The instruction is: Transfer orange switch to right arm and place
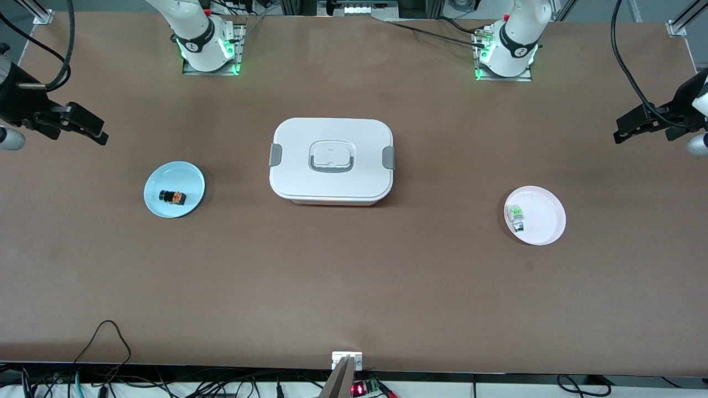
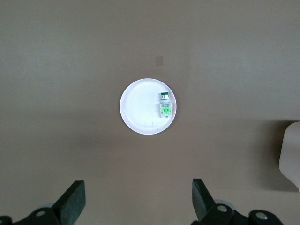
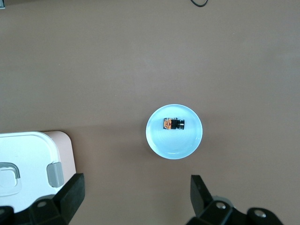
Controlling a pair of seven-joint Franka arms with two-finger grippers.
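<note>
The orange switch (image 1: 172, 197) lies on a light blue plate (image 1: 191, 176) toward the right arm's end of the table. It also shows in the right wrist view (image 3: 173, 124) on that plate (image 3: 187, 140). My right gripper (image 1: 91, 128) hangs open and empty, high over the table's right-arm end; in its wrist view (image 3: 136, 197) the fingers stand wide apart above bare table. My left gripper (image 1: 630, 128) hangs open and empty over the left arm's end, also wide apart in its wrist view (image 2: 138, 201).
A white lidded box (image 1: 332, 160) with grey clips stands mid-table; its edge shows in the right wrist view (image 3: 28, 159). A pale pink plate (image 1: 545, 218) toward the left arm's end holds a green-and-silver component (image 1: 516, 216), also in the left wrist view (image 2: 165, 105).
</note>
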